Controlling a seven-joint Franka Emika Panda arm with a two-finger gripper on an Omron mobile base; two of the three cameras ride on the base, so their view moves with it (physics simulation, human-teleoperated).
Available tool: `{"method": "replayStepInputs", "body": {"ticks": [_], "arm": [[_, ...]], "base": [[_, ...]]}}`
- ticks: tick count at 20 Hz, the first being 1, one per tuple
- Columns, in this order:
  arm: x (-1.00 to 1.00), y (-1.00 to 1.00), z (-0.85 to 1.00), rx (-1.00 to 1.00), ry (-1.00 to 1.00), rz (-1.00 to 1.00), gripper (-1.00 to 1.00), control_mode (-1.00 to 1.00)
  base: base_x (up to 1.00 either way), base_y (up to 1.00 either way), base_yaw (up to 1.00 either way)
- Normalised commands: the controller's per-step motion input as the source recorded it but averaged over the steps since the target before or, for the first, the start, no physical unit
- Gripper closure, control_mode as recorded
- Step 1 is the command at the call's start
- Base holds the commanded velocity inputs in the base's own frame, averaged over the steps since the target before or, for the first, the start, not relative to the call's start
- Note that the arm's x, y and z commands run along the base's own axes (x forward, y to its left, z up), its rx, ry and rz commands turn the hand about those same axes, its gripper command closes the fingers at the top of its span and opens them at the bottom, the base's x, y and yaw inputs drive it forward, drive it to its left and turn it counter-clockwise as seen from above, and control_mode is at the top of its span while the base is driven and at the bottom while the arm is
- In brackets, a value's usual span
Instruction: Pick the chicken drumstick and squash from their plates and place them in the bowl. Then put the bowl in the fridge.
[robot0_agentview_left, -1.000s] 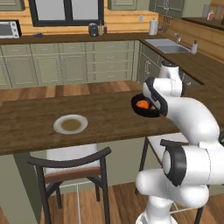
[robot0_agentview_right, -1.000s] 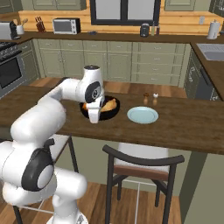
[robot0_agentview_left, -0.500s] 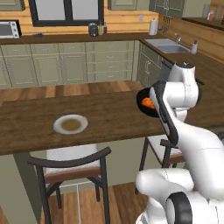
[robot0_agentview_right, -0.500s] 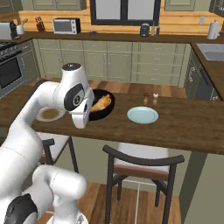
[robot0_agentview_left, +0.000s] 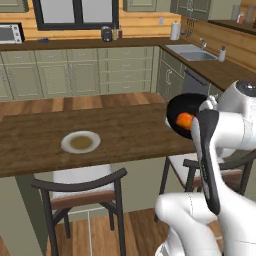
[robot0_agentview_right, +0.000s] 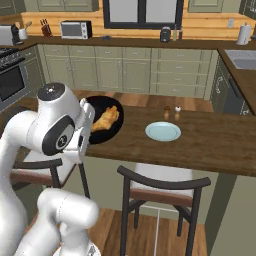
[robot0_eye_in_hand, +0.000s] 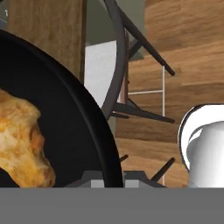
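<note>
Bowl (robot0_agentview_right: 102, 131): glossy black, smooth, with a faint sheen along the rim at the left of the hand view. Chicken drumstick (robot0_eye_in_hand: 19, 144): golden-tan, rough and lumpy, matt (mottled orange patches on the skin). Squash (robot0_agentview_left: 184, 120): bright orange, smooth, slight shine. Counter (robot0_agentview_left: 130, 135): dark brown wood, visible grain, low satin finish. Left plate (robot0_agentview_left: 80, 142), centre left of the left base view: pale grey-white rim, brownish matt centre. Right plate (robot0_agentview_right: 163, 131): pale blue-white, smooth, glazed look. Chair (robot0_agentview_right: 162, 187): dark curved back, semi-gloss; seat pad pale. Floor (robot0_eye_in_hand: 188, 52): warm wood planks, light sheen.
</note>
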Motion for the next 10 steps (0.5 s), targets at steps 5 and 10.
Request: {"method": "replayStepInputs", "body": {"ticks": [5, 10], "arm": [[-0.92, 0.16, 0.36, 0.0, -0.14, 0.0, 1.0, -1.0], [0.0, 0.0, 0.0, 0.0, 0.0, 0.0, 1.0, 1.0]], "base": [[0.0, 0.0, 0.0], [-0.99, 0.68, 0.0]]}}
